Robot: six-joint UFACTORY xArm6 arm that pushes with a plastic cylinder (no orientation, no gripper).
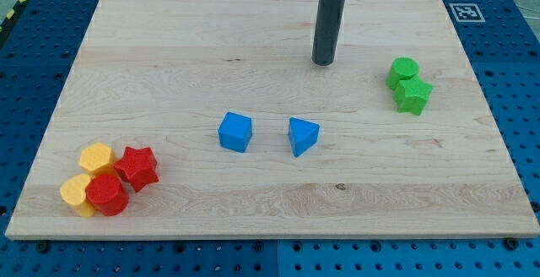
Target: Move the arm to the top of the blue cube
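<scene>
The blue cube point(235, 132) sits near the middle of the wooden board point(169, 40). A blue triangular block point(303, 135) lies just to its right, apart from it. My tip point(324, 61) is the lower end of a dark rod coming down from the view's top. It stands above and to the right of the blue cube, well apart from it, and above the blue triangular block.
A green cylinder point(403, 71) and a green star block point(413, 96) touch at the right. At the lower left are a yellow hexagon block point(96, 156), a red star point(137, 167), a red cylinder point(106, 194) and a yellow heart-like block point(77, 194).
</scene>
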